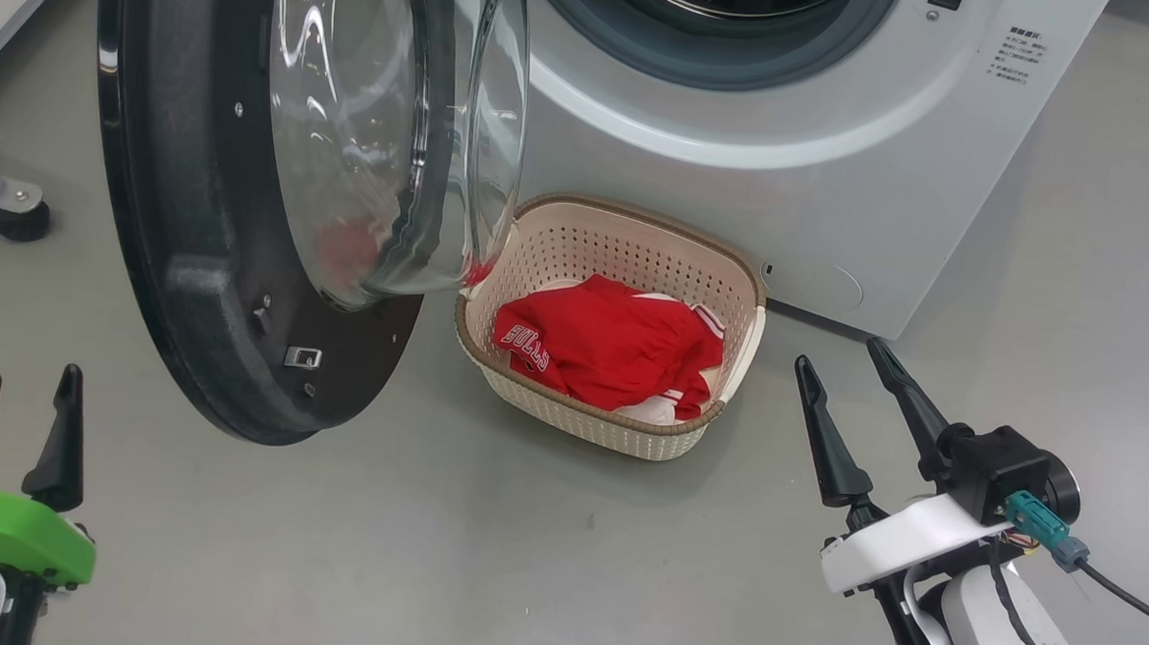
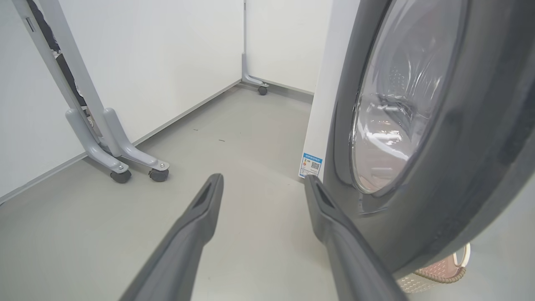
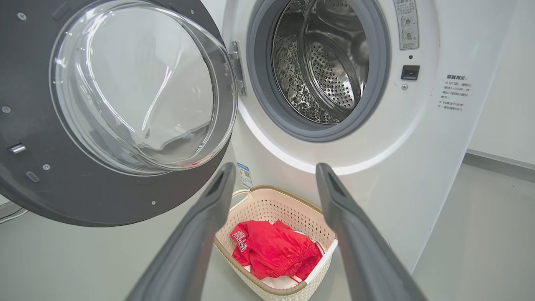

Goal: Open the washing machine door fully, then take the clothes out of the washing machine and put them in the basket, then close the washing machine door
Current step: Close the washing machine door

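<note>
The washing machine (image 1: 838, 179) is white, with a grey ring round its hole. Its drum (image 3: 330, 79) is shiny silver with lots of little dots. The washing machine door (image 1: 194, 273) is black with see-through glass. The clothes (image 1: 603, 349) are red with white letters and white bits. The basket (image 1: 627, 252) is cream with rows of tiny holes and a brown rim. The floor (image 1: 485, 534) is grey.
</note>
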Controlling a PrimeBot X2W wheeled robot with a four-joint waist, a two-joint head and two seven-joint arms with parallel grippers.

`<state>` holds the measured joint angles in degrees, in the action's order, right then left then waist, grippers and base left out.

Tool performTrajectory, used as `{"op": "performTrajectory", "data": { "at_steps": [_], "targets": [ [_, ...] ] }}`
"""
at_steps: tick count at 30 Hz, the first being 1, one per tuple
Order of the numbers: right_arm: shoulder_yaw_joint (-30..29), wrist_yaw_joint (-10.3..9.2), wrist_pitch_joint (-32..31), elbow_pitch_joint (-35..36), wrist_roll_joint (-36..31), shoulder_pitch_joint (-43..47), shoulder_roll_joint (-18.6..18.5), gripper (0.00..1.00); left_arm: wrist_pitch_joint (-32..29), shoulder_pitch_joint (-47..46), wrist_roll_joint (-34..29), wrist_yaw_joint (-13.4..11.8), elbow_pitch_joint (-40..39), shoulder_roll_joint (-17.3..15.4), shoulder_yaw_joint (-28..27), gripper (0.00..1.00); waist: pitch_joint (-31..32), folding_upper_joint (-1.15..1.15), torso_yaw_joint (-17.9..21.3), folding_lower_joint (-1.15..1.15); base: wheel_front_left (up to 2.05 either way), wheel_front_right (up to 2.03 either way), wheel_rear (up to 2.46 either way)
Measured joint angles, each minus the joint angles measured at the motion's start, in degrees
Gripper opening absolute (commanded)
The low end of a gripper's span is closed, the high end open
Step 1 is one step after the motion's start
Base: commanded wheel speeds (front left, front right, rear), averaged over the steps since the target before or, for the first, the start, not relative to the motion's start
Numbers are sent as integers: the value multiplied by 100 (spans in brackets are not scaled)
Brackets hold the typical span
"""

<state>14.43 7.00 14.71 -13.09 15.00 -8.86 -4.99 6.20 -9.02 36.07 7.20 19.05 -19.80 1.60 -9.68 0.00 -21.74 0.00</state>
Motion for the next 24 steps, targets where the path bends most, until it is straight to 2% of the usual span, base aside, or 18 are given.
{"op": "performTrajectory", "data": {
  "at_steps": [9,10,11,12,20,24],
  "targets": [
    [41,0,0,-14,3,7,2,100,120,-12,22,0,125,-70,115,100,39,0,-2,0,0,0,0],
    [47,0,0,-14,3,8,2,100,120,-14,29,0,135,-79,131,75,44,0,-2,0,0,0,0],
    [51,0,0,-15,3,10,3,100,119,-15,81,0,152,-78,144,21,49,0,-2,0,0,0,0],
    [51,0,0,-15,3,13,4,100,116,-17,171,0,179,-70,147,0,54,0,-2,0,0,0,0],
    [77,0,0,-25,4,42,16,100,91,-65,254,0,233,-135,240,0,95,0,-4,0,0,0,0],
    [83,0,0,-31,4,70,21,100,-53,-225,704,0,223,-121,210,0,108,0,-3,0,0,0,0]
  ]
}}
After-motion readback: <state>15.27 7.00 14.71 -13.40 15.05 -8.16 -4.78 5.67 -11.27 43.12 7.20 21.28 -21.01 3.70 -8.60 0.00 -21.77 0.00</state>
